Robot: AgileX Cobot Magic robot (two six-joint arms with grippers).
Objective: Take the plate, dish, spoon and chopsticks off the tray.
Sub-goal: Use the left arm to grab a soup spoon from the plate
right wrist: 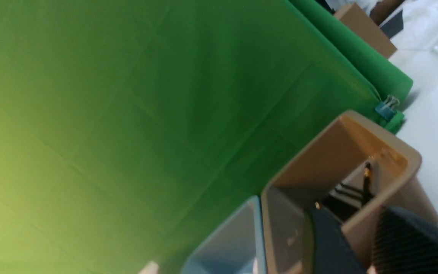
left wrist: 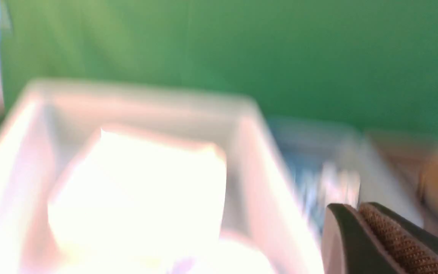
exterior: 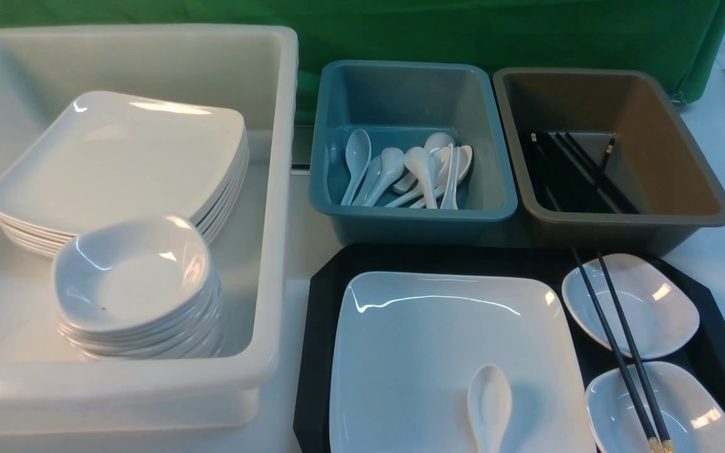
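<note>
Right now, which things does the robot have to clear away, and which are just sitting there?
For the job:
plate
spoon, lying on the plate
chopsticks, across the small dishes
tray, under all of these

Just sitting there:
white tub with stacked plates and stacked bowls
blue bin of stored spoons
brown bin of stored chopsticks

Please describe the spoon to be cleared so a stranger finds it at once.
Find the black tray, then the large white plate on it. The spoon lies alone on that plate; all other spoons are heaped in the blue bin.
</note>
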